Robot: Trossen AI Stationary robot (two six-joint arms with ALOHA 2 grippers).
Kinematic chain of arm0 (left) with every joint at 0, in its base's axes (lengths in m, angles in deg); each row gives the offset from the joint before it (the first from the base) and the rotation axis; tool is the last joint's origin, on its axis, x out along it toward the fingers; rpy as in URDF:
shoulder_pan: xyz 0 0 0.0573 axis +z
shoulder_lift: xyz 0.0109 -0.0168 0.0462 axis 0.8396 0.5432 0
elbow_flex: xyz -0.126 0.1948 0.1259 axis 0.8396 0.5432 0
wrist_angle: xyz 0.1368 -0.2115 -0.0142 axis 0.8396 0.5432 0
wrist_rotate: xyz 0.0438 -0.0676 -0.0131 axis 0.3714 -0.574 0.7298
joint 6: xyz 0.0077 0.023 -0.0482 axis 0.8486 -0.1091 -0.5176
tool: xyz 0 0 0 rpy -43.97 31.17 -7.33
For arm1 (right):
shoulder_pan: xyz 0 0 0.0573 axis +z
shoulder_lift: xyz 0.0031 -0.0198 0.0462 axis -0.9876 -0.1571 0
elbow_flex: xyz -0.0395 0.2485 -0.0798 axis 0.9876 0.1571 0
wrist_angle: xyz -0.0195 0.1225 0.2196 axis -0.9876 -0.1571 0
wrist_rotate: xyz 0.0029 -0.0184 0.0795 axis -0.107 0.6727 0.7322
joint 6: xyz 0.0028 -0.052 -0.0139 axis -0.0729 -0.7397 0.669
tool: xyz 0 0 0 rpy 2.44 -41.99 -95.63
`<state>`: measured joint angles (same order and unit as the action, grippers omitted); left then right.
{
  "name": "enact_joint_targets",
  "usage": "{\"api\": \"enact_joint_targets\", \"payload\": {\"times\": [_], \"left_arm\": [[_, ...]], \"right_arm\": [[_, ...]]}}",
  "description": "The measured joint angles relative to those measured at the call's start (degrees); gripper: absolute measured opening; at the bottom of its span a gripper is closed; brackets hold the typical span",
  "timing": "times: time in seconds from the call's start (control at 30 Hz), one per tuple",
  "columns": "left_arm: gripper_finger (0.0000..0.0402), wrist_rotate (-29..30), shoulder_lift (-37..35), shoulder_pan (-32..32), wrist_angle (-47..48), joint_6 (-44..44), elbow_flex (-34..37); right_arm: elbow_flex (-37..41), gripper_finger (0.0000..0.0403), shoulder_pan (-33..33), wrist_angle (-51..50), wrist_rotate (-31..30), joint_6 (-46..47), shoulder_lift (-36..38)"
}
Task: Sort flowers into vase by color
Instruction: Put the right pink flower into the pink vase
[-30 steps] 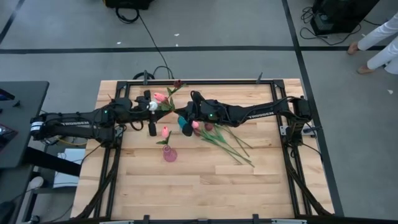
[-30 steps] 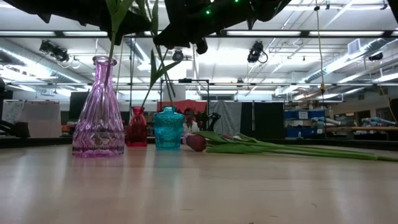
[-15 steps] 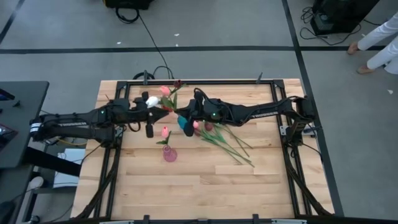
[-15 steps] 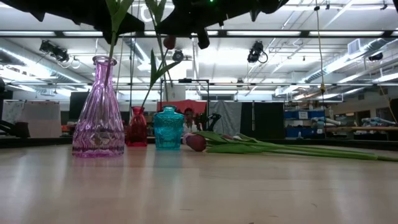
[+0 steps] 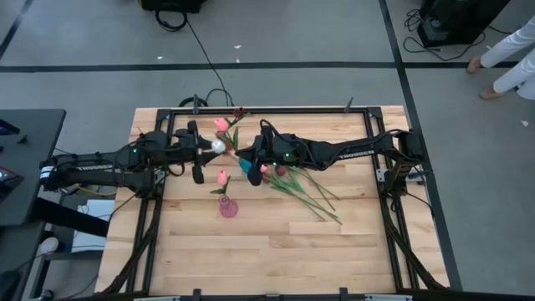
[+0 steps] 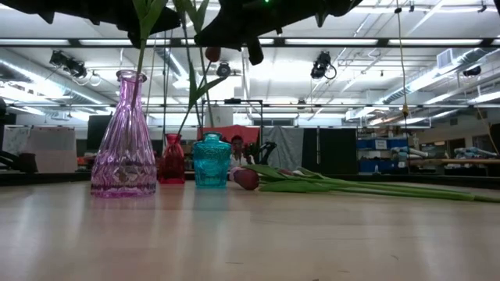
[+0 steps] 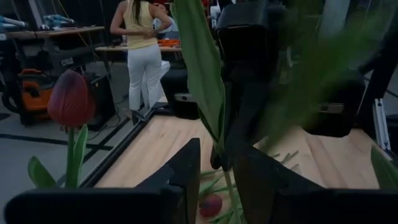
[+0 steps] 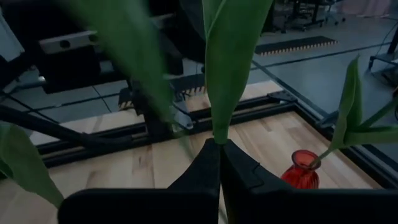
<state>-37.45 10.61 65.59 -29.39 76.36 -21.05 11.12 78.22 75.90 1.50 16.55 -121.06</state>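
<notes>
In the high view my left gripper (image 5: 216, 150) and my right gripper (image 5: 244, 153) meet tip to tip above the middle of the table. A white bloom (image 5: 217, 145) and a pink bloom (image 5: 221, 124) stand over the left gripper. The left gripper (image 7: 217, 171) has a green stem between its fingers. The right gripper (image 8: 219, 152) is shut on a stem at a leaf base. A pink tulip (image 5: 222, 177) stands in the pink vase (image 6: 123, 140). A dark red tulip (image 7: 70, 99) stands in the red vase (image 8: 303, 171). More flowers (image 5: 303, 188) lie on the table. My left gripper has the stem (image 7: 225, 186) between its two fingers, which lie level, across it. A narrow gap shows beside the stem. The flower stands upright and clear of the table, its leaf (image 7: 199, 68) rising above the fingers. My right gripper pinches a stem just below a leaf (image 8: 227, 74), level from the table's right. The leaf stands up from the fingertips. I cannot tell which bloom belongs to this stem.
A teal vase (image 6: 212, 160) stands below the right gripper, between the red vase (image 6: 172, 168) and the lying flowers (image 6: 312, 183). The table's near half (image 5: 276, 251) is bare wood. A person stands at a bench beyond the table (image 7: 143, 56).
My left gripper has hardly moved, but its fingers have opened a little, and the white bloom has moved toward the table's right. The pink bloom has shifted slightly toward the far edge. My right gripper has kept nearly still.
</notes>
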Motion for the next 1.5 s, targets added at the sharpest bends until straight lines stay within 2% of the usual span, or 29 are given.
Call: {"api": "enact_joint_targets", "payload": {"times": [0.1,0.3,0.53,0.83,1.07,1.37,1.5], "left_arm": [[0.0101,-0.02,0.00,0.00,1.92,0.21,0.00],[0.0101,-0.04,-1.25,0.00,6.88,0.25,0.00],[0.0101,0.14,-7.93,0.04,12.04,0.35,-3.52],[0.0101,0.44,-16.67,0.04,22.03,-1.14,-5.35],[0.0101,-0.92,-19.33,0.03,23.09,-2.63,-5.33],[0.0101,-4.61,-21.40,0.02,23.26,-4.52,-5.33],[0.0101,-4.81,-21.97,0.02,24.49,-4.85,-5.33]], "right_arm": [[-0.02,0.0009,0.17,-0.19,0.01,0.00,0.00],[-4.48,0.0009,0.22,-8.10,0.00,-0.97,2.41],[-7.10,0.0009,0.22,-12.29,0.63,-1.59,2.47],[-7.17,0.0009,0.46,-10.56,3.81,-0.24,2.49],[-7.17,0.0009,1.89,-5.28,8.39,0.03,2.34],[-7.15,0.0010,8.95,-1.57,9.11,-0.60,2.29],[-7.15,0.0010,13.52,2.91,8.91,-3.95,2.27]]}}
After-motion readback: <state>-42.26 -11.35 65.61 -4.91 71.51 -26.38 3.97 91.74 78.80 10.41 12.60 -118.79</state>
